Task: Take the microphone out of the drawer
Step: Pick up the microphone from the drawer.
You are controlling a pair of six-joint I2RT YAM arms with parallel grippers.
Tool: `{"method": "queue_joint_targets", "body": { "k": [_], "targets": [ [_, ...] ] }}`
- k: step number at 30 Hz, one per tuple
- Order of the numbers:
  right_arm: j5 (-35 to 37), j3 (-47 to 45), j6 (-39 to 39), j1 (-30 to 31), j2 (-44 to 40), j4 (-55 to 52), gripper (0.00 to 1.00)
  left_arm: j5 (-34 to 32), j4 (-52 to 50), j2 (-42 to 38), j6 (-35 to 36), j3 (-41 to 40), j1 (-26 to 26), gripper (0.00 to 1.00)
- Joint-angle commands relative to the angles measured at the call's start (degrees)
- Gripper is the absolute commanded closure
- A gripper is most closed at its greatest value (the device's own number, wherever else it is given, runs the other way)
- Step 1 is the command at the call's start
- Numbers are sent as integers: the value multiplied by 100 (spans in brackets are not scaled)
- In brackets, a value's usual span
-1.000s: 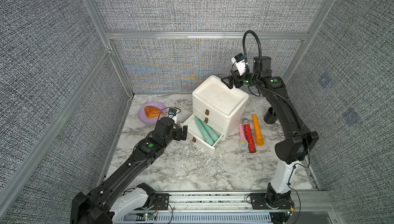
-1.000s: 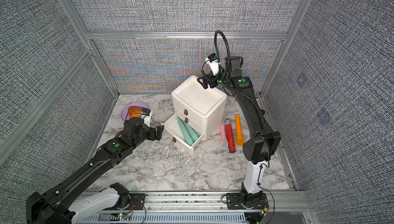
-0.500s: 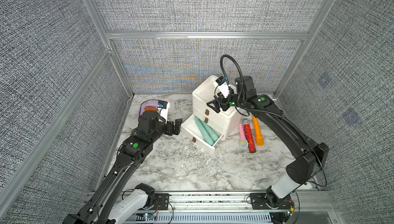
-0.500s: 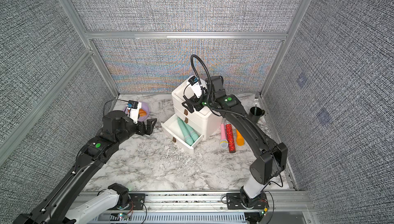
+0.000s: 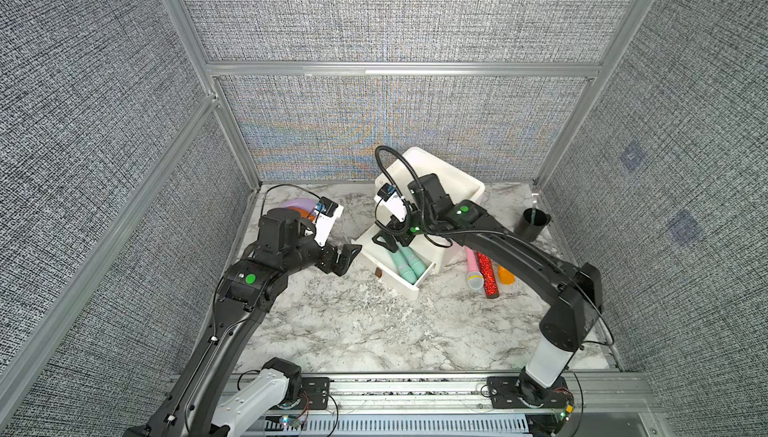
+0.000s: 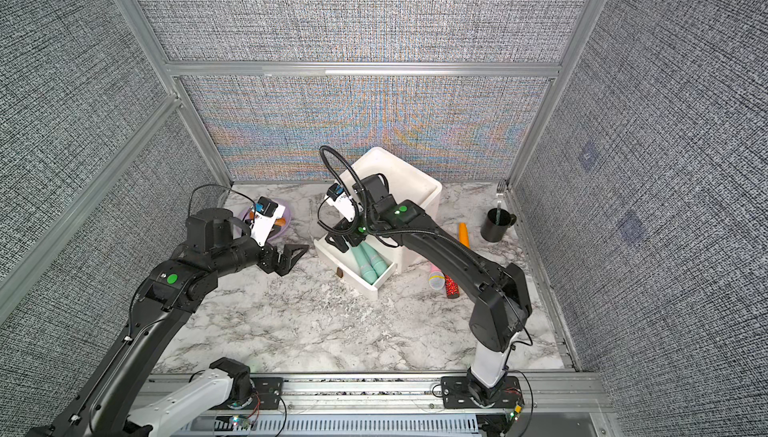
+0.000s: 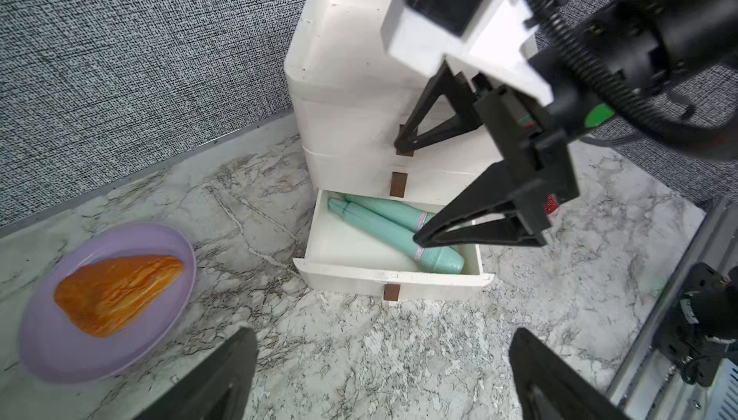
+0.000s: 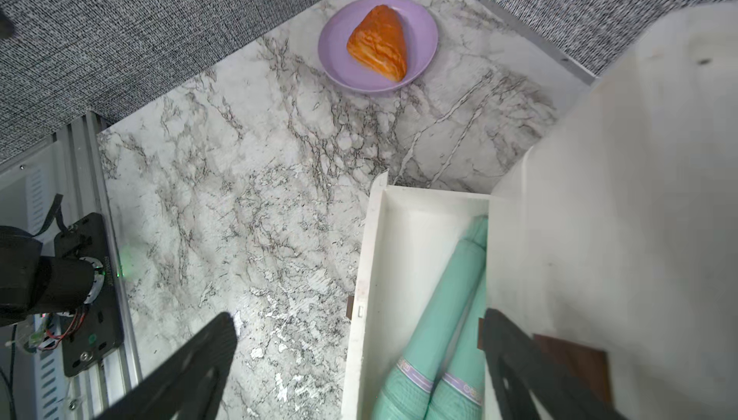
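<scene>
**Bimanual cell, seen from above and from both wrists.** A white three-drawer unit point(image 5: 457, 183) stands at the far edge of the marble counter point(image 5: 353, 331). Its bottom drawer point(image 5: 392, 277) is pulled out toward the near edge, and the two upper drawers are closed.

Two mint-green microphones point(image 5: 409, 262) lie side by side inside the open drawer, touching along their length, with their narrow handle ends toward the unit.

The right gripper point(image 5: 390, 243) hangs over the inner end of the drawer. Its jaws are spread wide and it grips nothing. In the left wrist view one fingertip point(image 7: 419, 238) overlaps a microphone, but contact cannot be judged.

The left gripper point(image 5: 347, 258) hovers over bare counter just left of the drawer, likewise spread wide and empty.

A lilac plate point(image 8: 331, 58) carrying a pastry point(image 8: 377, 42) sits near the far left corner.

To the right of the unit, three more microphones lie on the counter: pink point(image 5: 473, 270), red glitter point(image 5: 484, 272) and orange point(image 6: 463, 235).

A black cup point(image 5: 532, 227) stands near the far right corner.
</scene>
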Motion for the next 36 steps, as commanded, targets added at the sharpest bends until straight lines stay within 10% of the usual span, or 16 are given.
{"method": "queue_joint_targets", "body": {
  "k": [1, 19, 30, 36],
  "targets": [
    [45, 227, 100, 80, 339, -270, 2, 417, -61, -124, 203, -26, 25, 0],
    [1310, 320, 1576, 323, 1303, -49, 7, 1006, 419, -768, 62, -508, 255, 0],
    [1936, 62, 2054, 306, 1377, 137, 47, 1075, 655, -994, 5, -671, 273, 0],
    [2298, 112, 2173, 305, 1597, 78, 50, 1036, 717, -1052, 20, -719, 278, 0]
  ]
}}
